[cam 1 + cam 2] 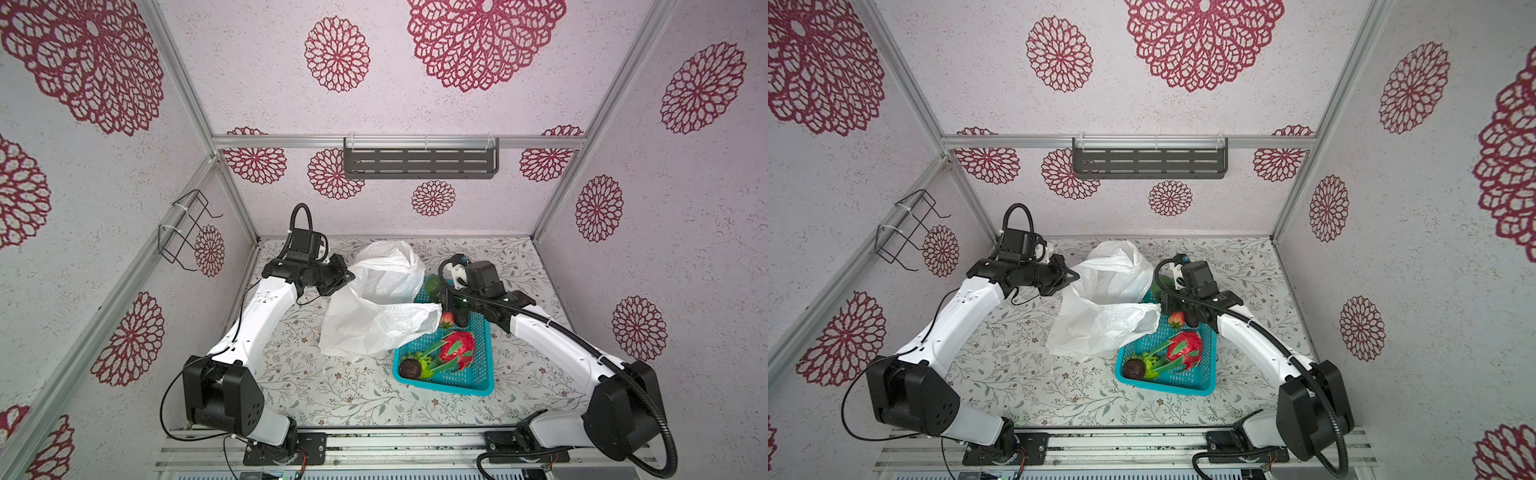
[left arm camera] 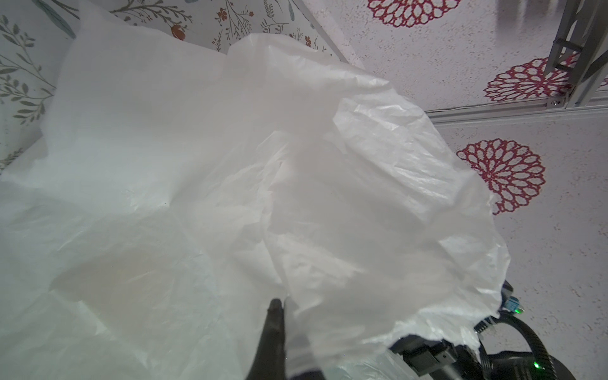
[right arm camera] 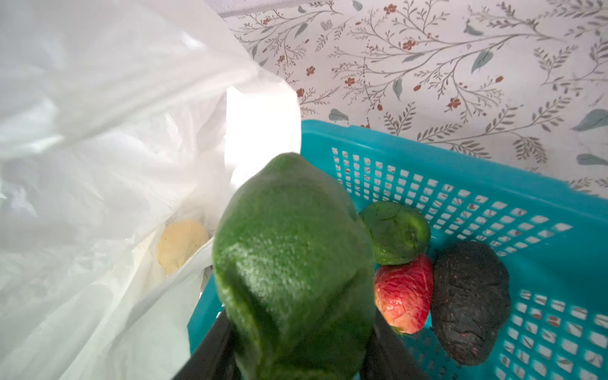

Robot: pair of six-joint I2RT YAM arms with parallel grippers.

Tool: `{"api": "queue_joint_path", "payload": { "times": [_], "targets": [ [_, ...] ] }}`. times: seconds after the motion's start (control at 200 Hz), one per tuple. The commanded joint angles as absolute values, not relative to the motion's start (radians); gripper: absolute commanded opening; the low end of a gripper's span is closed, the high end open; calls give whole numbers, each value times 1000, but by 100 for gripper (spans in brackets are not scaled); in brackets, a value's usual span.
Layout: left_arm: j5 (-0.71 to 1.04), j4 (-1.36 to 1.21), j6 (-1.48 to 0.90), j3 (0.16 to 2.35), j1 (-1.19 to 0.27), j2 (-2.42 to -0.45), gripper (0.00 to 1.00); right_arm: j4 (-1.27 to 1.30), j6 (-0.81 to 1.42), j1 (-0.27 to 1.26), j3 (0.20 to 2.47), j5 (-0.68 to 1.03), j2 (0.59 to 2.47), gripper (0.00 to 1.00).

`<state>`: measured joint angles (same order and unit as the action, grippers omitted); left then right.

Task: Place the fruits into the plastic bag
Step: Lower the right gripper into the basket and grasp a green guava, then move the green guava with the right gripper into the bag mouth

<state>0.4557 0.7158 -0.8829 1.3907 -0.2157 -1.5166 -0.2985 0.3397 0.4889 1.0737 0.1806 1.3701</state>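
Right wrist view | right gripper (image 3: 299, 342) part-closed, clamping green avocado (image 3: 289, 256) over teal basket (image 3: 460, 164) edge, beside plastic bag (image 3: 98, 131) mouth | left gripper (image 2: 286, 329) pinches bag rim, holding it open | pale fruit (image 3: 181, 243) lies inside

The plastic bag (image 1: 374, 328) is thin, crinkly, half-transparent film with a soft shine; the teal basket (image 1: 457, 385) is smooth perforated plastic; the green avocado (image 3: 289, 263) has a matt, pebbly skin
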Motion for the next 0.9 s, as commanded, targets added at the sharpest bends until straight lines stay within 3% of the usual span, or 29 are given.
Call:
{"api": "queue_joint_path", "payload": {
  "times": [0.0,0.195,0.675,0.811,0.891],
  "targets": [
    [460,693,-873,1383,-207,-1523,0,-345,270,493,1149,238,1373,36],
    [456,692,-875,1380,-209,-1518,0,-358,232,545,1234,350,1447,36],
    [447,698,-887,1364,-219,-1490,0,-351,193,748,1406,370,1726,37],
    [438,698,-887,1361,-219,-1478,0,-394,180,755,1393,359,1765,40],
    [437,698,-887,1358,-219,-1480,0,-399,178,758,1376,344,1762,50]
  ]
}}
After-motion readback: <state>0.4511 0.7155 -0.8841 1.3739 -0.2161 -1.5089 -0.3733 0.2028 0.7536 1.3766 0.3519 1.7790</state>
